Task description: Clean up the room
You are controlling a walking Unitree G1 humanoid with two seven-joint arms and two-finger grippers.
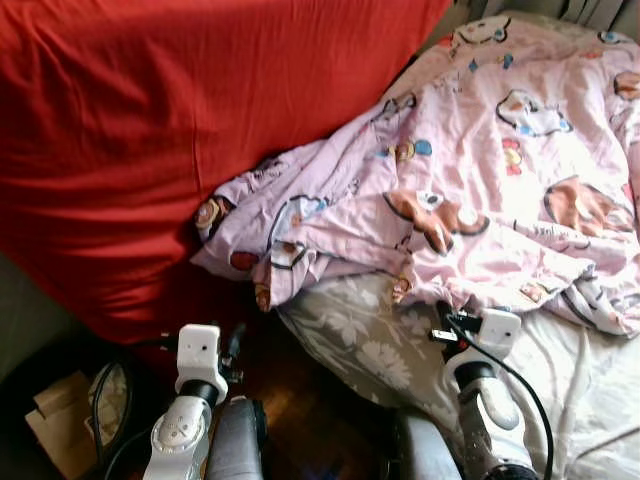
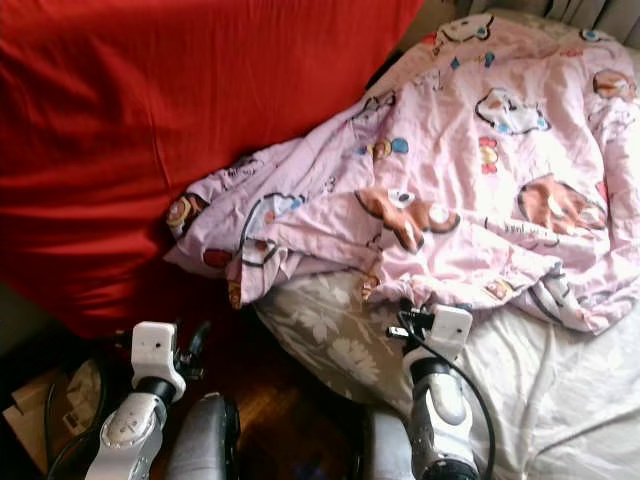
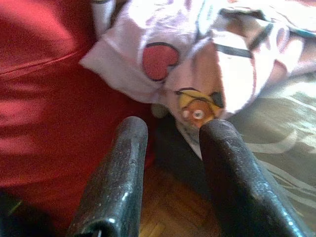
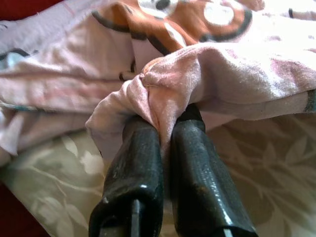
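A pink quilt [image 1: 470,170] printed with cartoon figures lies crumpled across the bed. Its near edge hangs over a grey flowered sheet [image 1: 350,340]. My right gripper [image 4: 165,123] is shut on a bunched fold of that edge, and the pink cloth is pinched between the two black fingers. In the eye views this gripper [image 1: 445,312] sits at the quilt's front hem. My left gripper [image 3: 173,131] is open with nothing between its fingers. It hangs a little short of the quilt's left corner [image 3: 192,106], over the gap between the bed and the red cover.
A large red cover [image 1: 150,130] rises at the left and back. Dark wooden floor [image 1: 300,400] shows between it and the bed. Cardboard and a cable [image 1: 70,420] lie at the lower left. A pale sheet [image 1: 590,380] covers the bed at the right.
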